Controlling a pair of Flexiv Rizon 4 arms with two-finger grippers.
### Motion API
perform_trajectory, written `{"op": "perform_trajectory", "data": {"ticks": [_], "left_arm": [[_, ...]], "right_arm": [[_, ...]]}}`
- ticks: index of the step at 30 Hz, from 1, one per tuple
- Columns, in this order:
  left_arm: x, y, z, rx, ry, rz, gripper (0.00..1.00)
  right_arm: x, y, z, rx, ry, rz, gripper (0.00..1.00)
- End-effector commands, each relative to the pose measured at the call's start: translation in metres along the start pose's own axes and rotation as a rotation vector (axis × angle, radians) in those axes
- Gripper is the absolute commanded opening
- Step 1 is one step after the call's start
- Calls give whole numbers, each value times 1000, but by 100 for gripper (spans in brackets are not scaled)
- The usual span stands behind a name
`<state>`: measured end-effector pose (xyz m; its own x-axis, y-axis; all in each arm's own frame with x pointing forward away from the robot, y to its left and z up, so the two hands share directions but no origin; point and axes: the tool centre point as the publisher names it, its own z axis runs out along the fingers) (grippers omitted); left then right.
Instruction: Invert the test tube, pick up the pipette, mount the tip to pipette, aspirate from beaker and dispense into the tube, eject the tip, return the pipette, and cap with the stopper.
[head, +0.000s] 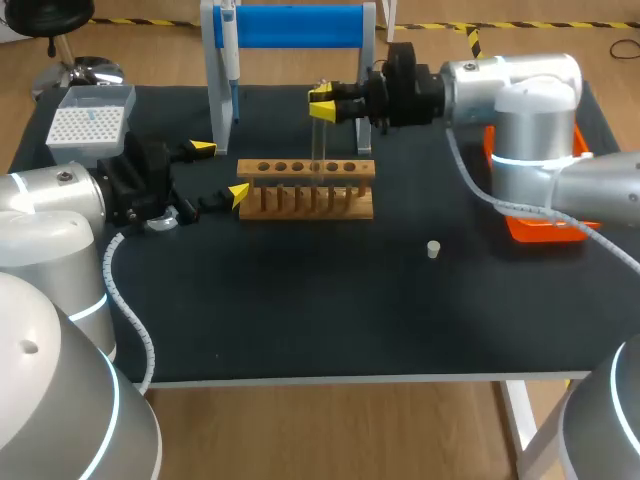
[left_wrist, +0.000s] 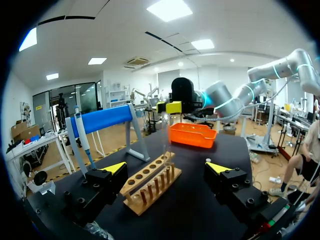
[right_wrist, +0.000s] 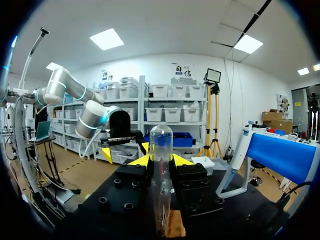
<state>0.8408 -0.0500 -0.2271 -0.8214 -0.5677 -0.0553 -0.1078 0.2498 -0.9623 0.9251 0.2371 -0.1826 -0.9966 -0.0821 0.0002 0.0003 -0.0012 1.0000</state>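
- The wooden test tube rack (head: 305, 188) is set near the middle of the black worktop (head: 300, 310) and is taken as the landmark.
- The test tube (head: 318, 150) is held upside down above the rack by the right hand (head: 322, 105), whose fingers are closed narrowly on the glass from two sides. The tube's lower end is seen at the rack's row of holes. Whether it is inside a hole cannot be told.
- The left hand (head: 222, 170) is held wide and empty just beside the rack's left end, with one finger close to its corner.
- The pipette (head: 228, 45) is hung on the blue-barred stand (head: 290, 25) behind the rack.
- The stopper (head: 433, 249) is placed on the worktop to the front right of the rack, well apart from it.
- The tip box (head: 90, 125) is found left of the rack, beyond the left hand.
- An orange tray (head: 540, 230) is seen far right of the rack, partly covered by the right arm.
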Motion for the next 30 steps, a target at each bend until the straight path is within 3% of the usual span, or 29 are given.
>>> {"op": "perform_trajectory", "data": {"ticks": [1, 16, 22, 30], "left_arm": [[1, 1, 0, 1, -4, 1, 100], [1, 1, 0, 1, -4, 1, 100], [1, 1, 0, 1, -4, 1, 100], [1, 1, 0, 1, -4, 1, 100]], "right_arm": [[17, 9, -11, 13, -31, -1, 0], [17, 9, -11, 13, -31, -1, 0], [9, 6, -23, 50, -62, 393, 0], [4, 8, -40, 13, -129, 839, 0]]}}
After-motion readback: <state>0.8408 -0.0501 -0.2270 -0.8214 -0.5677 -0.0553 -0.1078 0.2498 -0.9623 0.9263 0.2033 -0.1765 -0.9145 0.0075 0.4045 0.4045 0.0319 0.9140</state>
